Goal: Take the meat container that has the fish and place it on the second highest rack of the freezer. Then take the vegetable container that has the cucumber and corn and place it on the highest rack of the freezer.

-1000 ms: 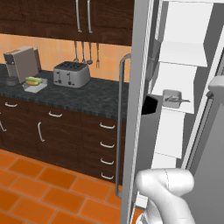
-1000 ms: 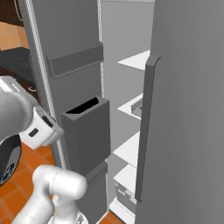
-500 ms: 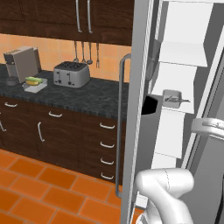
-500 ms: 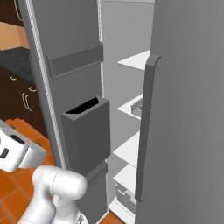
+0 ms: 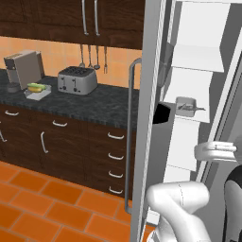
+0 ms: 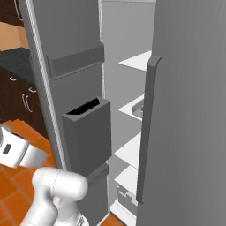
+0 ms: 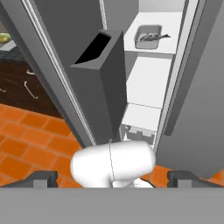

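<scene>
The freezer (image 5: 147, 142) stands with its left door swung open, showing white shelves. The meat container with the fish (image 7: 148, 36) rests on the second highest rack (image 5: 186, 97), under the highest rack (image 5: 196, 56); the same container (image 5: 188, 107) shows in the left base view, and the right door's handle half hides it (image 6: 138, 108) in the right base view. The vegetable container with cucumber and corn (image 5: 38, 90) sits on the dark counter beside the coffee machine. My gripper (image 7: 116, 177) is open and empty, well back from the shelves and looking at them from outside the freezer.
The open door carries grey bins (image 6: 88, 132) that jut toward me. The shut right door (image 6: 190, 110) has a long vertical handle (image 6: 145, 132). A toaster (image 5: 77, 80) and a coffee machine (image 5: 23, 68) stand on the counter (image 5: 94, 104). Orange tiled floor (image 5: 42, 198) lies to the left.
My arm has pulled back and down from the freezer; the hand dropped lower at the left of the right base view. The fish container stays on its shelf.
</scene>
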Controlling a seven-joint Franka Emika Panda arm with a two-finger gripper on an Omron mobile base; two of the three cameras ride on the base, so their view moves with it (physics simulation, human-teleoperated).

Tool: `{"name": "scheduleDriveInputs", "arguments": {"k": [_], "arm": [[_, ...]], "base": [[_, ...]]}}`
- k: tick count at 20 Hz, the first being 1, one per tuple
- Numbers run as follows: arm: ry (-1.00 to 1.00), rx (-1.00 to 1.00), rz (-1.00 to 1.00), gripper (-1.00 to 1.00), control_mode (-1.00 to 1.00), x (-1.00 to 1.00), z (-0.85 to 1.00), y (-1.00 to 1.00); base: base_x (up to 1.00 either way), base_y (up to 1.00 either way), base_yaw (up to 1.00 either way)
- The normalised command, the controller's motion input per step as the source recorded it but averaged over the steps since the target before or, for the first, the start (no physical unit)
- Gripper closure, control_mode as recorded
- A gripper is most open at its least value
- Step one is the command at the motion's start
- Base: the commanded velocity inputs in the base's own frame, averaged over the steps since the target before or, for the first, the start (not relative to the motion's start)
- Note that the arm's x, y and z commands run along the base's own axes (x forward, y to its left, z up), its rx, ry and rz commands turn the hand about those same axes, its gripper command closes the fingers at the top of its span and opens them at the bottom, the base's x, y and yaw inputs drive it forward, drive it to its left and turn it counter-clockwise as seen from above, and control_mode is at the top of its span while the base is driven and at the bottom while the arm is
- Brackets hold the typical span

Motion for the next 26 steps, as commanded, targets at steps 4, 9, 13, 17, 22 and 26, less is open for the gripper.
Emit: {"name": "scheduleDriveInputs", "arguments": {"k": [4,9,13,17,22,26], "arm": [[0.00,0.00,0.01,-1.00,-1.00,0.02,-0.22,0.00],[0.00,0.00,0.00,-1.00,1.00,-0.06,-0.07,0.08],[0.00,0.00,0.00,-1.00,1.00,0.00,0.00,0.00],[0.00,0.00,0.00,-1.00,1.00,0.00,0.00,0.00],[0.00,0.00,0.00,-1.00,1.00,0.00,0.00,0.00],[0.00,0.00,0.00,-1.00,1.00,0.00,0.00,0.00]], "base": [[0.00,0.00,0.00],[-0.15,0.16,0.00],[-0.56,0.87,0.18],[-0.05,1.00,0.35],[0.03,1.00,0.32],[0.24,1.00,0.23]]}}
